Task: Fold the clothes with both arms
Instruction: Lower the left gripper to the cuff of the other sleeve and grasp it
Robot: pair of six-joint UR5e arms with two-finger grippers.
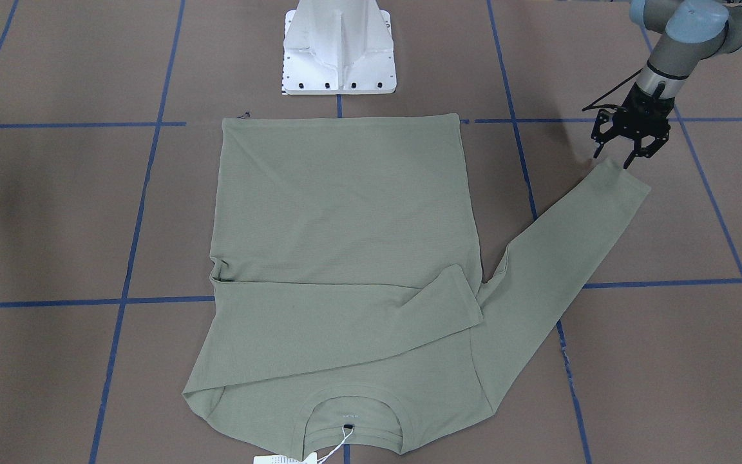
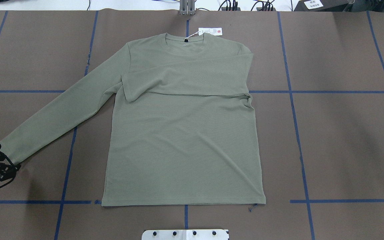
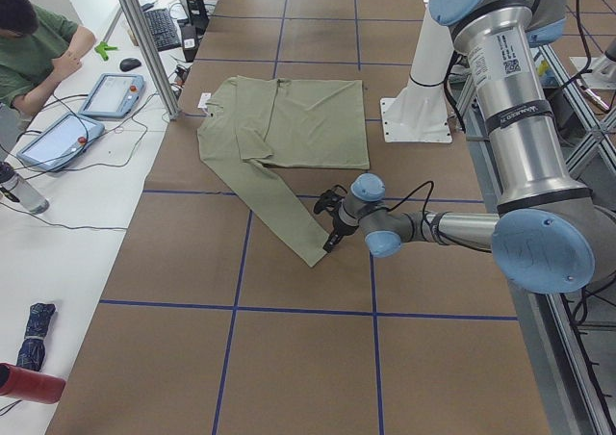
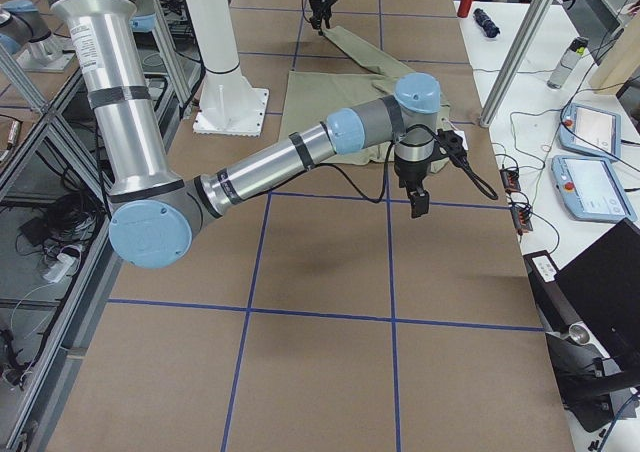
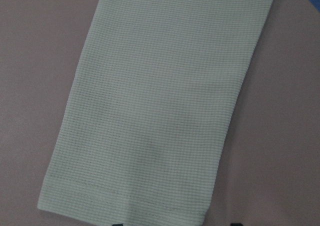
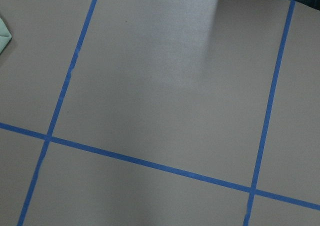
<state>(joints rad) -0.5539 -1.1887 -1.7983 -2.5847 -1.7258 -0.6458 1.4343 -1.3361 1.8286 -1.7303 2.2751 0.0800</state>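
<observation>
You see the shirt [image 2: 182, 140] lying flat on the desk [image 2: 338, 140], with one sleeve folded across the chest and the other stretched out to the side. The left claw [image 1: 625, 153] hangs at that sleeve's cuff [image 5: 125, 201], fingers spread, grasping nothing. The right claw [image 4: 417, 204] is over bare desk; it is open. The print on the tag [image 2: 210, 31] and on the neck label [image 2: 185, 43] is too small to read.

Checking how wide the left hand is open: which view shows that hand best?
Exterior front-facing: the left hand shows whole, fingers spread by the sleeve cuff. Overhead crops it at the edge, the side views show it small, and its wrist camera shows only fingertips.
</observation>
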